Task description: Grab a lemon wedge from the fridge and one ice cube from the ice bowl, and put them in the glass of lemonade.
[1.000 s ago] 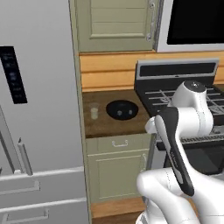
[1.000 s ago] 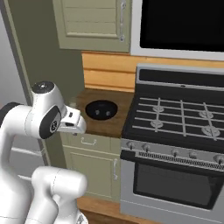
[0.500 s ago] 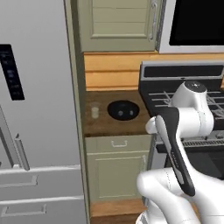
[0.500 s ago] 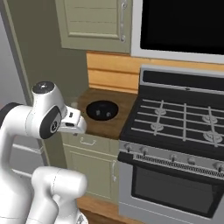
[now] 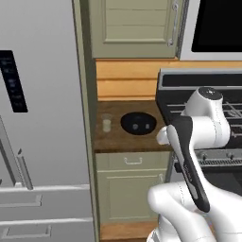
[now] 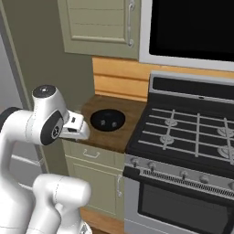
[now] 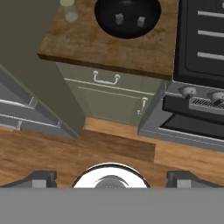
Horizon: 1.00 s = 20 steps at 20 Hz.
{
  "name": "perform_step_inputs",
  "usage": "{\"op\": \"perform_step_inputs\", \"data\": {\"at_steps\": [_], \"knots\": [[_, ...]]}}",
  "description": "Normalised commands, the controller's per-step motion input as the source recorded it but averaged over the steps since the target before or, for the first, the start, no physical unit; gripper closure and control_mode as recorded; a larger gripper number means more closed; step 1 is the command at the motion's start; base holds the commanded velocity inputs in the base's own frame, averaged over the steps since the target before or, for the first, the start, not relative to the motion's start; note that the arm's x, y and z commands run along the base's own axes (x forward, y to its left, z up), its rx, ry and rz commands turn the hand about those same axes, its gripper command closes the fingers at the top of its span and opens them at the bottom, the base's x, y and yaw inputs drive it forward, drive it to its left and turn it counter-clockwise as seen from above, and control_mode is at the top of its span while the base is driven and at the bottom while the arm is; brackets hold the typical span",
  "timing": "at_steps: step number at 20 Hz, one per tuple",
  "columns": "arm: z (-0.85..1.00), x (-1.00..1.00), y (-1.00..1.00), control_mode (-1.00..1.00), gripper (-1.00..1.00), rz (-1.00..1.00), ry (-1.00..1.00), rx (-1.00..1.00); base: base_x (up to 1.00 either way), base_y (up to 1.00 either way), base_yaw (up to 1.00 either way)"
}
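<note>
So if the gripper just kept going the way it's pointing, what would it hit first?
Probably the wooden floor in front of the cabinet: the open gripper points downward, with nothing between, though depth is unclear.

One fridge (image 5: 42, 118), grey, doors shut. One glass of lemonade (image 5: 107, 124) on the wooden bench (image 5: 113, 139). One ice bowl (image 5: 138, 123), black — two ice cubes (image 7: 119, 18) inside, seen in the hand view. One stove (image 6: 183, 137) with four burners visible in the right base view. One upper cabinet door (image 5: 137, 26), one drawer (image 7: 107, 78) and one lower cabinet door (image 7: 113, 103) under the bench. One black microwave (image 6: 187, 27) above the stove. Two fingers (image 7: 39, 178) at the hand view's lower edge — set wide apart.
</note>
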Motion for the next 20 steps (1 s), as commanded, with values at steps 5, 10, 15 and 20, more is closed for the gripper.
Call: {"op": "perform_step_inputs", "data": {"at_steps": [5, 10, 15, 20], "knots": [[0.00, 0.00, 0.00, 1.00, -1.00, 0.00, 0.00, 0.00, 0.59, 0.00, 0.05], [0.00, 0.00, 0.00, 1.00, -1.00, 0.00, 0.00, 0.00, 0.59, 0.00, 0.04], [0.00, 0.00, 0.00, 1.00, -1.00, 0.00, 0.00, 0.00, 0.65, 0.00, 0.06], [0.00, 0.00, 0.00, 1.00, -1.00, 0.00, 0.00, 0.00, 0.45, 0.00, 0.04]]}}
